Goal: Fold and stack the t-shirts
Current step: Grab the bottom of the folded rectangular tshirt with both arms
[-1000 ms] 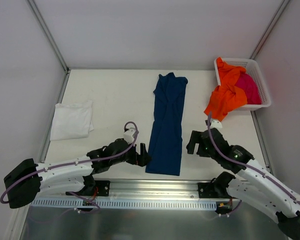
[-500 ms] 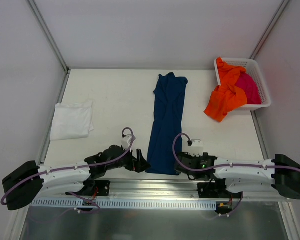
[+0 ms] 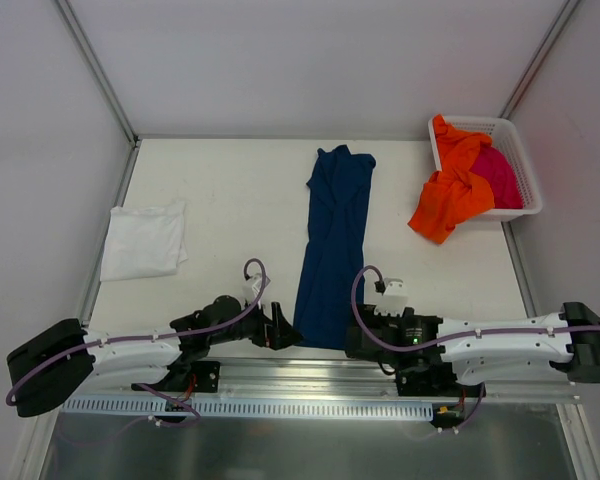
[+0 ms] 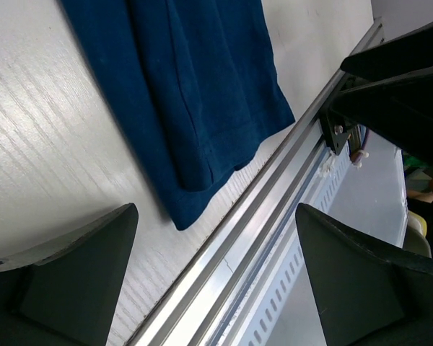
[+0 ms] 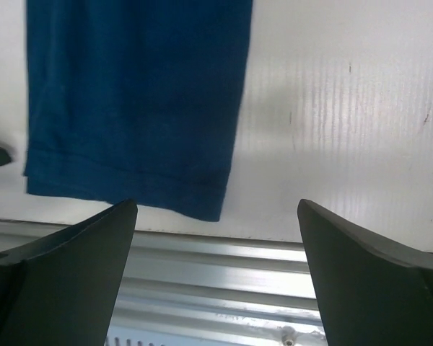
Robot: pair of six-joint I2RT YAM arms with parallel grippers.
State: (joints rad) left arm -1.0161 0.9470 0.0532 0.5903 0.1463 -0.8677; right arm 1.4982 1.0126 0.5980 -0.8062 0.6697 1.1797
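A navy blue t-shirt lies folded lengthwise into a long, narrow strip down the middle of the white counter. One end points toward the far wall and its stitched hem stops just short of the near edge. The left end effector sits low at the hem's left corner and the right end effector sits low at its right corner, each beside the cloth rather than on it.

In the left wrist view, the left end effector has its fingers spread wide with nothing between them. The navy blue t-shirt lies ahead of them, and the aluminium rail along the counter's edge runs just past the hem. In the right wrist view, the right end effector is likewise fully spread and has hold of nothing, with the navy blue t-shirt lying flat ahead and to its left.

A white t-shirt rests folded near the counter's left edge, well apart from the arms. At the far right corner an orange t-shirt spills over the rim of a white lattice basket onto the counter, and a magenta t-shirt is bunched inside the basket beside it.
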